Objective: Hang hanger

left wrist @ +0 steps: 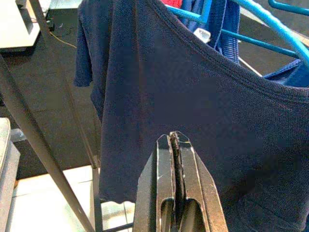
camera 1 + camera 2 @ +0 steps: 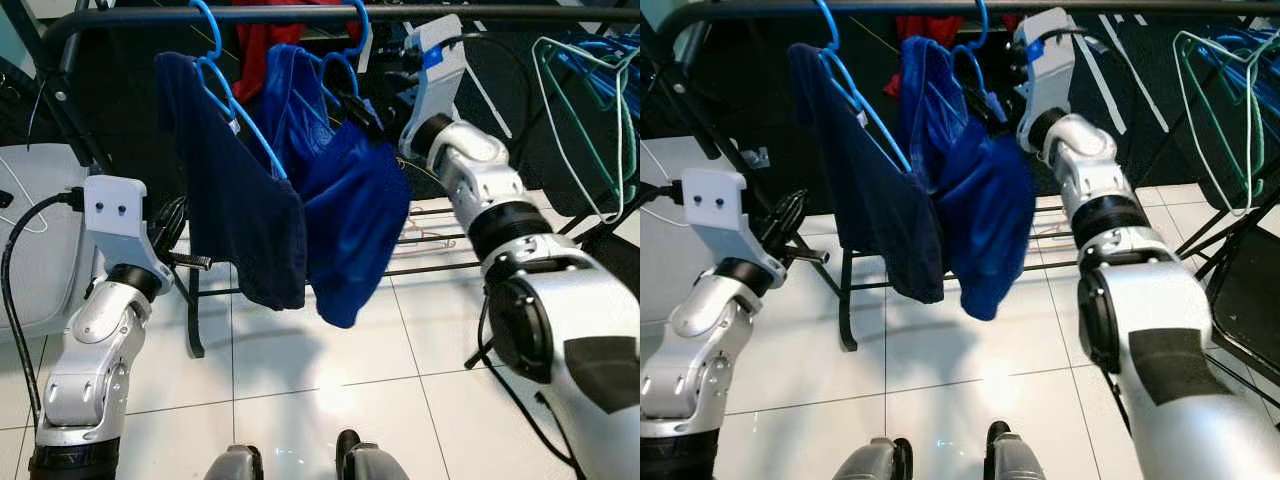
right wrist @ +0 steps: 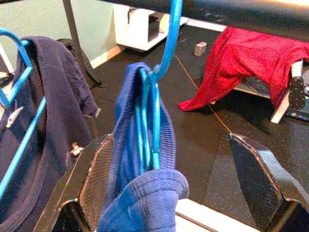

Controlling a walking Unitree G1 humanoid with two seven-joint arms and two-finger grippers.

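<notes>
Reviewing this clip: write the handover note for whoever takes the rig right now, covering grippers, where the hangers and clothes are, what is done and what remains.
Right gripper: open, fingers spread on either side of the blue hanger that carries the bright blue garment. It grips nothing.
Left gripper: shut, empty, held low in front of the navy shirt.
The blue hanger's hook is over the black rail, so it looks hung. The navy shirt hangs on its own blue hanger beside it on the same rail.
A red garment lies behind the rack.
Left to do: draw the right arm back clear, probably without snagging the cloth.
</notes>
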